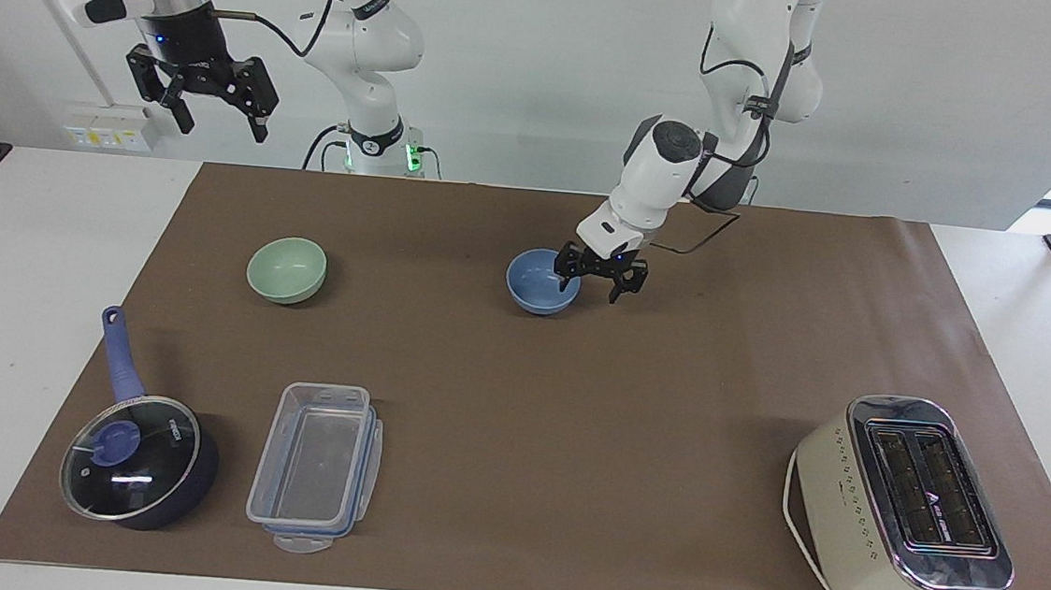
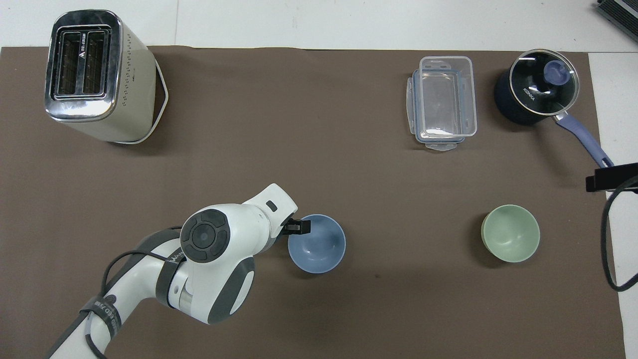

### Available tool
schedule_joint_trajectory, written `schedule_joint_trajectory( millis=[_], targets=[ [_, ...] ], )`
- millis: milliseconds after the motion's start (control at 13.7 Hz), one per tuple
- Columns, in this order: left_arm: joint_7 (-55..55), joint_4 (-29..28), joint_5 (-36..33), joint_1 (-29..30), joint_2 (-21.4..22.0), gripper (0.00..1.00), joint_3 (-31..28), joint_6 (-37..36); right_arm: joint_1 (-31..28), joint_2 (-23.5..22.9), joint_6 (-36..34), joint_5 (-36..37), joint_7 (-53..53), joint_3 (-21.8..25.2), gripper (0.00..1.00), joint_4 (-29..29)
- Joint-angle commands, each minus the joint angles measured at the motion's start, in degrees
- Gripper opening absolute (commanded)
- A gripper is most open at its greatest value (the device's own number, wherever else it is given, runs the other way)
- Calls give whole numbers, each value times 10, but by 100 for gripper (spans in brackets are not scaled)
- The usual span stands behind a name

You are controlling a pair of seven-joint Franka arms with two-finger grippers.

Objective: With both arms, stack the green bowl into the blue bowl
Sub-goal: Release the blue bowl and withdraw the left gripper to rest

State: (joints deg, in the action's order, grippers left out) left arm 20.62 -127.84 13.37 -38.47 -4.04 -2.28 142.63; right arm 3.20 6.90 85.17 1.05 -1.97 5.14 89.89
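Facing view first: the left hand (image 1: pixel 599 280) sits low at the rim of the blue bowl (image 1: pixel 541 282), on the side toward the left arm's end of the surface. Its two fingers (image 1: pixel 621 287) are spread wide apart; one hangs over the bowl's rim, the other outside the bowl above the brown mat (image 1: pixel 628 416). It grips nothing, and whether the inner finger touches the rim I cannot tell. The bowl stands upright on the mat, near the middle of the surface.

From overhead, the left arm's white wrist hides most of that hand, with only one black fingertip showing over the blue bowl's (image 2: pixel 317 244) edge.

The green bowl (image 1: pixel 286 269) stands upright and alone on the mat, well apart from the blue one, toward the right arm's end. The right hand (image 1: pixel 214 100) waits high in the air near that end, fingers open and empty.
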Motion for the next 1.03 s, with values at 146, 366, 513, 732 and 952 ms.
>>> schedule_joint_trajectory(
  millis=[146,366,513,732,952],
  targets=[
    [-17,79,-75,64,29,100,2,-135,-5,7,4,-1,13,-3,100,7],
    [-84,106,-77,116,71,100,2,-201,-5,7,4,-1,13,-3,100,7],
    [-142,144,-85,158,81,100,2,-254,-5,7,4,-1,13,-3,100,7],
    [-201,217,-89,216,72,100,2,-335,-5,7,4,-1,13,-3,100,7],
    [-230,256,-90,255,71,100,2,-371,-5,7,4,-1,13,-2,100,7]
  ],
)
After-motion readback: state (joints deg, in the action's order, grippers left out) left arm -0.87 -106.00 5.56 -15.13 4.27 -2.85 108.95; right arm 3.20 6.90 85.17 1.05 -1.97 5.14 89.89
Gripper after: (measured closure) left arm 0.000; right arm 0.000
